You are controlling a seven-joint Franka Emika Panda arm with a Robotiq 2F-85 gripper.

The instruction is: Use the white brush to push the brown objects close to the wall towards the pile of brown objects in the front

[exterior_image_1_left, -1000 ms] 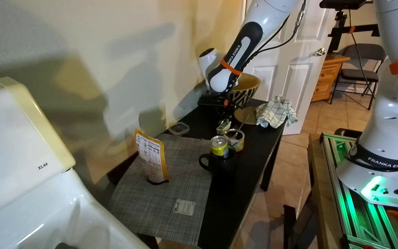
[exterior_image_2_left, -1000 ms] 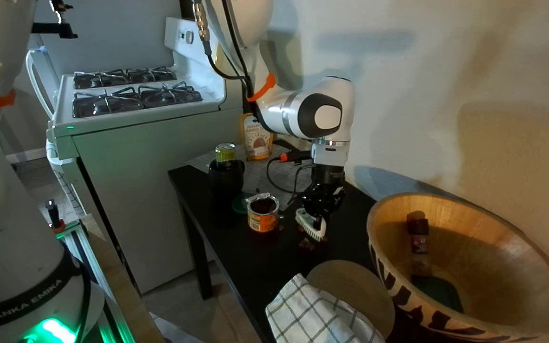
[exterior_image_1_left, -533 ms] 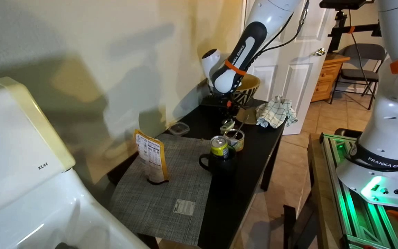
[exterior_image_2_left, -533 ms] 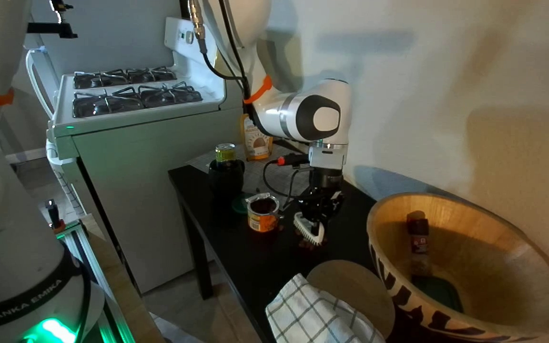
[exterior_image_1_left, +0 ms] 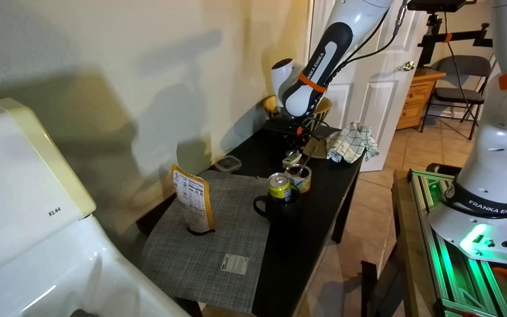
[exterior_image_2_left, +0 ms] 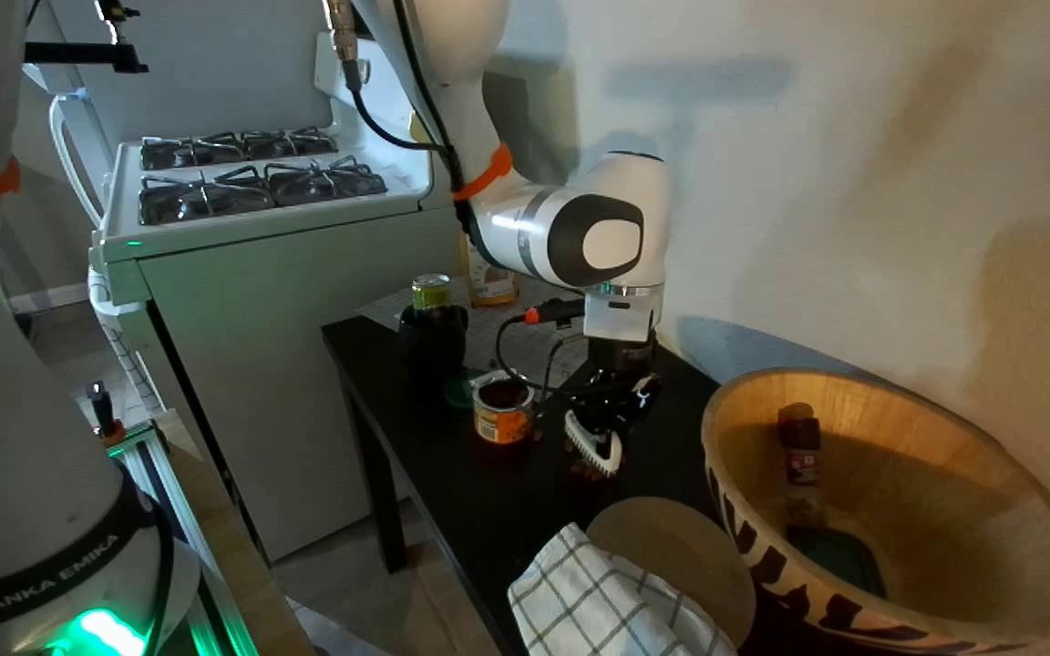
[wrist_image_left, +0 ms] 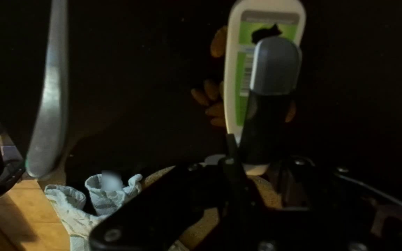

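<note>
Exterior view, pincer: I have it clamped on the white brush just beneath, between the jar and the wall; whether the brush touches down I can't tell.
Wrist view, brown objects: most I see lie just beside the brush, on the pincer's side away from the wall; one peeks out wallward.
Wrist view, sweep: I'd set down behind that stray, stay level, push slowly.
Exterior view, mug: farther from the pincer than the jar, holding a can; jar has a utensil in it.
Both exterior views, bowl: across the pincer from the jar, small bottle inside.
</note>
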